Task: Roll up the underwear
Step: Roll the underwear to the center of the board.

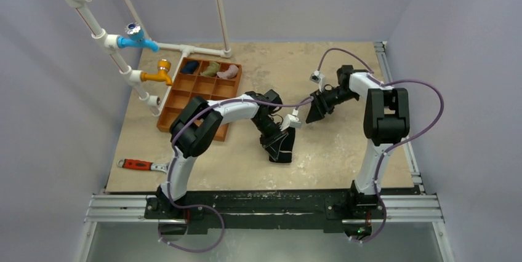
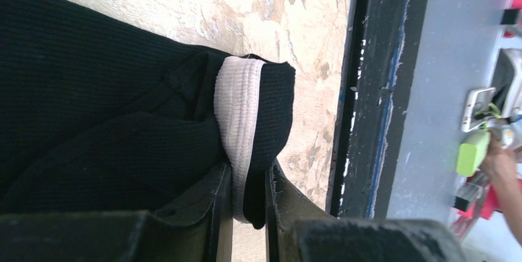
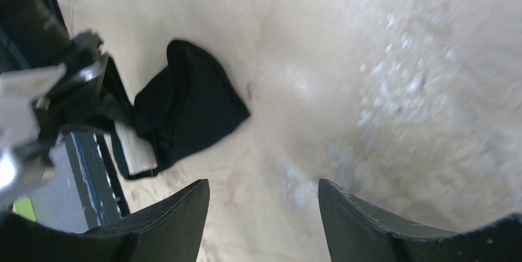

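The underwear (image 1: 282,150) is a small black garment with a white waistband, lying bunched on the table near its front middle. My left gripper (image 1: 278,140) is down on it and shut on its edge; in the left wrist view the jaws pinch the white band and black fabric (image 2: 249,151). My right gripper (image 1: 315,109) hangs open and empty above the table, behind and to the right of the garment. In the right wrist view the underwear (image 3: 184,105) lies to the upper left of my open fingers (image 3: 184,213).
An orange-brown compartment tray (image 1: 198,96) stands at the back left with dark blue, olive-green and pink bundles in its far row. A red-handled wrench (image 1: 140,165) lies at the front left. White pipes with blue and orange taps (image 1: 144,43) rise along the left.
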Motion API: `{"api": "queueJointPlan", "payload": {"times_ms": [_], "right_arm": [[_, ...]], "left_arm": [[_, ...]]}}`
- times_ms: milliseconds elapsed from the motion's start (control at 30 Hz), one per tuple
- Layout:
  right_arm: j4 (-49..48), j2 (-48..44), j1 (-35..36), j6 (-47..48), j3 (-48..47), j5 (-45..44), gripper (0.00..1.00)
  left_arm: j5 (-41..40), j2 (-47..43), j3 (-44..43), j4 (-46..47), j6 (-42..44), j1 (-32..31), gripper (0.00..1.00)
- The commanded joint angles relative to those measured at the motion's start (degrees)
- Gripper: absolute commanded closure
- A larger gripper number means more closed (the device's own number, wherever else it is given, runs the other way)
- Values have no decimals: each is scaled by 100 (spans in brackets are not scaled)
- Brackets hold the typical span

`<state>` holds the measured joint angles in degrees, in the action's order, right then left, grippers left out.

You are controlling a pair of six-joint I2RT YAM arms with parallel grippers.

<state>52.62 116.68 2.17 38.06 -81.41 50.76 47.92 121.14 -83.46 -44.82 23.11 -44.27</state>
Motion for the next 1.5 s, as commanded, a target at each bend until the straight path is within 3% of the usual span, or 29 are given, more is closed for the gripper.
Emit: {"api": "queueJointPlan", "payload": {"times_ms": [0,233,467,733,1100,1467], "right_arm": [[224,-815,-39,781,644,-120,35],[75,-1866,-33,1205,1642,-340,35],[-827,-3274,128,859,2361,-759,35],[-1938,-4314,1808,172,3010,-2080,33],[-2731,-4064,3929,183,3460,-3845,30],[-3314,-3522,4450,401,3635,-4468,30]], "left_arm": [[124,501,-369,-376,-8,210,100],[548,1225,-1131,-1095,-122,393,100],[757,1645,-1474,-1358,-254,517,100],[1064,2018,-2032,-1835,-235,685,100],[1591,2504,-2534,-2373,-190,806,100],[1746,2697,-2641,-2682,8,809,100]]}}
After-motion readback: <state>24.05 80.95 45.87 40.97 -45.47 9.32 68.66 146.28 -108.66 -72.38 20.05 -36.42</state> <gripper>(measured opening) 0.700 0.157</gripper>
